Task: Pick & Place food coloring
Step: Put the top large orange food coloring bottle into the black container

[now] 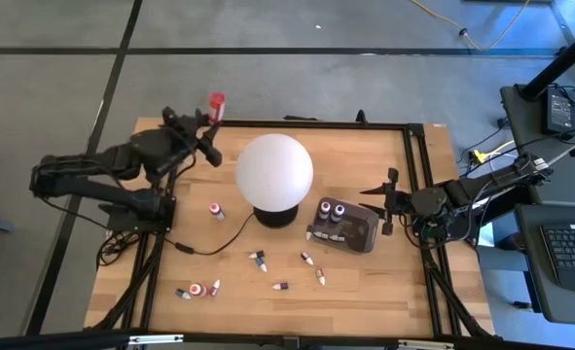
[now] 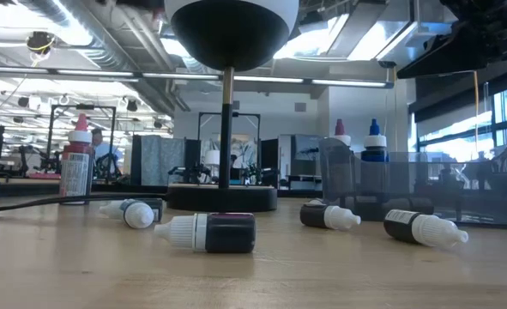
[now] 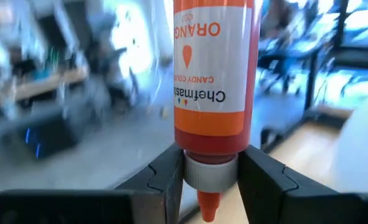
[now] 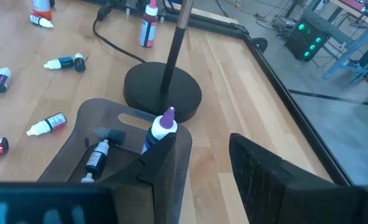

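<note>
- High view: the left gripper (image 1: 212,124) is raised at the table's (image 1: 418,282) far edge, beyond the white globe lamp (image 1: 274,169), with its jaws clamped on a red food coloring bottle (image 1: 216,105). The right gripper (image 1: 388,202) hangs just beside the dark tray (image 1: 360,233), on the side away from the lamp; its jaws stand apart with nothing between them. Two bottles stand upright in the tray (image 1: 332,211), which sits next to the lamp's base. One bottle stands alone (image 1: 216,211) on the lamp's other side, and smaller ones lie scattered (image 1: 259,261) on the near side of the lamp.
- Low view: several bottles lie on their sides (image 2: 208,233) in front of the lamp base (image 2: 223,198); the tray (image 2: 459,184) stands beside it.
- Left wrist view: the fingers (image 3: 171,177) pinch the orange-labelled bottle (image 3: 212,81) at its grey cap, tip toward the camera.
- Right wrist view: the open fingers (image 4: 258,168) hover over the tray rim (image 4: 87,112), close to the lamp base (image 4: 162,96).
</note>
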